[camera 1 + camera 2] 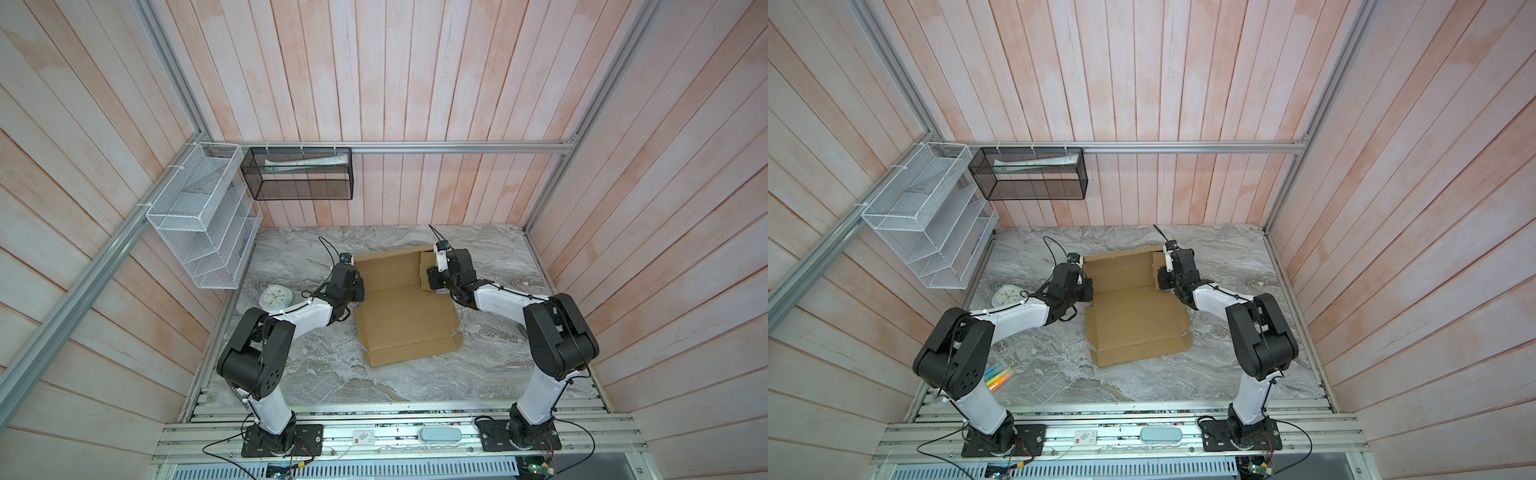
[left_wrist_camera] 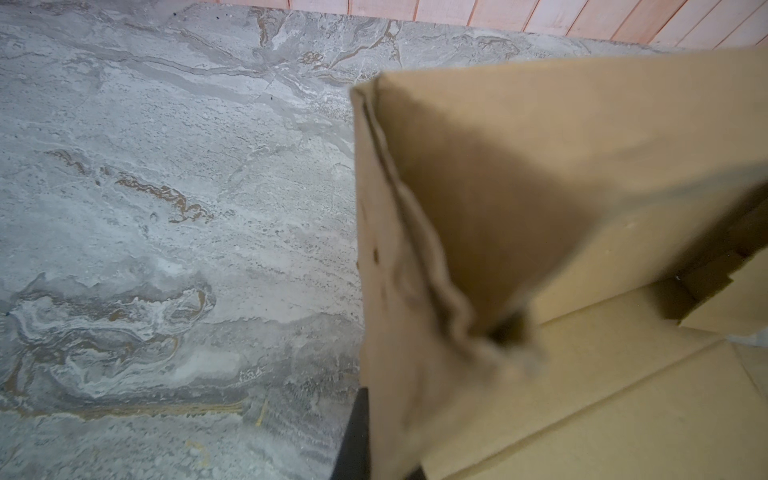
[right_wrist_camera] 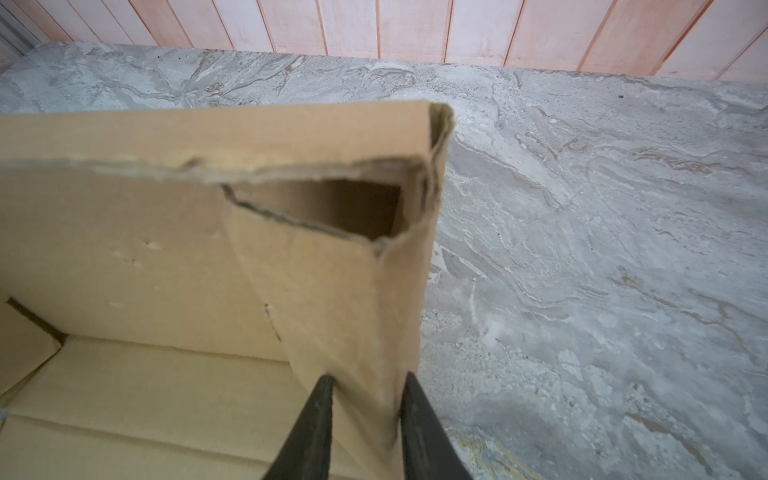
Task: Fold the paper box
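At the middle of the worktop (image 1: 328, 374) lies the paper box (image 1: 405, 316), brown corrugated card, partly formed (12 o'clock = away from the arm bases, in both top views). Its 6 o'clock half lies flat on the marbled surface, and its 12 o'clock half has walls raised.

Right wrist view: the far wall (image 3: 124, 232) stands with a ragged top edge. The 3 o'clock side wall (image 3: 374, 291) is doubled over, leaving an open triangular pocket at the corner. The right jaws are part open across this doubled wall, one finger on each face.

Left wrist view: the 9 o'clock side wall (image 2: 399, 291) stands, crumpled along its upper edge. The left jaws are pinched shut on it.

Step in hand, by judgement: rolling the side walls inward and seating them. To do it well:
- use the left grip as a steady counter so the sheet cannot slide;
- press the fold down toward the box floor (image 3: 166, 395), not outward;
- keep the pressure modest, since the edges look worn.

At 9 o'clock of the box, well apart, rests a white round object (image 1: 276, 297). A white wire rack (image 1: 199, 216) hangs on the wall toward 10 o'clock.
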Available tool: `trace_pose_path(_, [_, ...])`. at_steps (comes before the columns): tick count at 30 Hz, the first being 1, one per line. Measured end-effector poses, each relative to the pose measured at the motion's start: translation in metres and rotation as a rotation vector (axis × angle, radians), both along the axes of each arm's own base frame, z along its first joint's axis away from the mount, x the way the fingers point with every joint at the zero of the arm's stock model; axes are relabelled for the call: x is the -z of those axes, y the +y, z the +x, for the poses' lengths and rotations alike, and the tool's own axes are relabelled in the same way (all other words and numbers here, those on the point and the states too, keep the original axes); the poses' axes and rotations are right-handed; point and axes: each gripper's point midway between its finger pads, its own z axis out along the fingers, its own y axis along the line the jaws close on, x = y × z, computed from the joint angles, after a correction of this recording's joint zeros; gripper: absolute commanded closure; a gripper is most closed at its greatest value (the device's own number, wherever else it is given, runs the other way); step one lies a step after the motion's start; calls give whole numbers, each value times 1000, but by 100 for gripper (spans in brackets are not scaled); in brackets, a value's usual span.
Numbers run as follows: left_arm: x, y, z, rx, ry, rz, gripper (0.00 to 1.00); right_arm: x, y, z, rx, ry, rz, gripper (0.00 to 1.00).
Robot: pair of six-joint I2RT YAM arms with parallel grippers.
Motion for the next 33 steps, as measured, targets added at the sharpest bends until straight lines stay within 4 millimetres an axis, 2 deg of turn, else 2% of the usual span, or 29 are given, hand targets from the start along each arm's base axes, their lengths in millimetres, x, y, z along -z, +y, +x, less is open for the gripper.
trace_pose_path(10, [0, -1, 4, 6, -3, 8, 100, 2, 4, 8, 12, -10, 10, 65])
trace_pose_path(33, [-1, -6, 15, 22, 0, 14, 100, 12, 5, 26, 72, -6, 19, 66])
